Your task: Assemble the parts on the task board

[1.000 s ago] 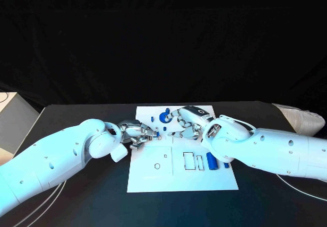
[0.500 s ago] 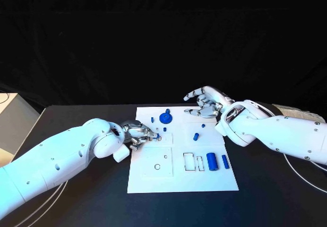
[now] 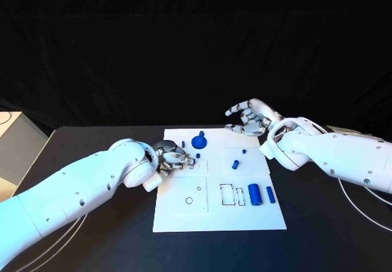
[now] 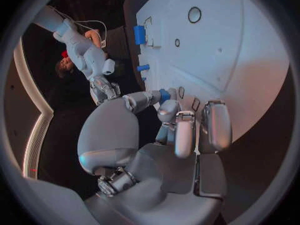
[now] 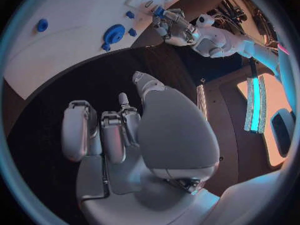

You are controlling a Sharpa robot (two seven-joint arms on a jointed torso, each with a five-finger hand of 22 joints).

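Pinching a small blue part [image 4: 164,95] over the task board [image 3: 219,215] near its upper-left slots, your left hand [image 3: 173,157] seems poised for insertion, while your right hand [image 3: 249,120], fingers spread and holding nothing, hovers off the bench [image 3: 98,243] beyond the board's far edge.

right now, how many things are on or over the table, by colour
blue parts: 8, with one blue part pinched in the left hand
white task board: 1
silver hands: 2, the left hand and the right hand
total: 11
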